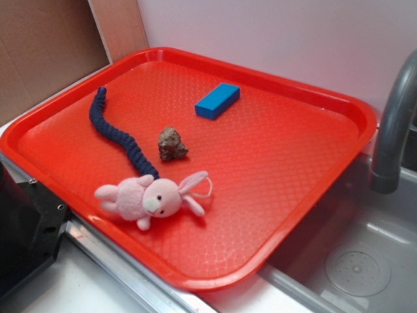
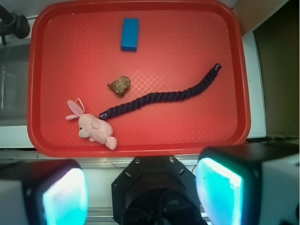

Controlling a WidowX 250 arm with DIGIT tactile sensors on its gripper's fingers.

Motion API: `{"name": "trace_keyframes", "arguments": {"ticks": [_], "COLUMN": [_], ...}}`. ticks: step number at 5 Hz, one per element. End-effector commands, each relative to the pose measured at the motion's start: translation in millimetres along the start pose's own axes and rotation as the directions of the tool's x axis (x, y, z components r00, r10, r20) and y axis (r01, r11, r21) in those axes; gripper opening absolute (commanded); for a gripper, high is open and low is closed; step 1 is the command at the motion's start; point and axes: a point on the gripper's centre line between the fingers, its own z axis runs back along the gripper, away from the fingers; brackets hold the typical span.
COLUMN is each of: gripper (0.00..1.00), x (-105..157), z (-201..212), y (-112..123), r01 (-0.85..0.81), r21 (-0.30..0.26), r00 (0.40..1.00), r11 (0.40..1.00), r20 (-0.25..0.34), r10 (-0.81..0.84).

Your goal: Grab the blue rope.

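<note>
Lying on the red tray, the blue rope runs in a loose S-curve along the tray's left portion in the exterior view, with one end near the far-left rim and the other end touching the head of the pink plush bunny. In the wrist view the same rope extends diagonally from the upper right of the tray floor down to the bunny, and its full length is unobstructed. A small brown lump, rough in texture and possibly a rock, sits just beside the rope's lower half, apart from it by a narrow gap; its exact material cannot be determined. A bright blue rectangular block rests flat near the far edge of the tray, well apart from the rope. The tray sits on a metal sink surround, with a grey faucet rising at the right and a sink basin below it. The gripper is visible only in the wrist view, where its two fingers frame the lower edge of the picture on either side, spread wide apart with nothing between them. It hangs above the near edge of the tray, clear of the rope and of every other object.
</note>
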Motion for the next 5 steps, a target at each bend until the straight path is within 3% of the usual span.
{"name": "trace_keyframes", "arguments": {"ticks": [1,3,4,5], "gripper": [1.0,1.0,1.0,1.0], "x": [0.0,-4.3,3.0,13.9], "z": [0.0,0.3,-12.4,-37.0], "y": [0.0,6.6,18.9,33.7], "r01": [0.0,-0.045,-0.246,-0.476], "r21": [0.0,-0.02,0.018,0.044], "r00": [1.0,0.999,0.969,0.878], "r11": [1.0,0.999,0.969,0.878], "r20": [0.0,0.024,0.031,0.072], "r10": [0.0,0.045,0.246,0.473]}}
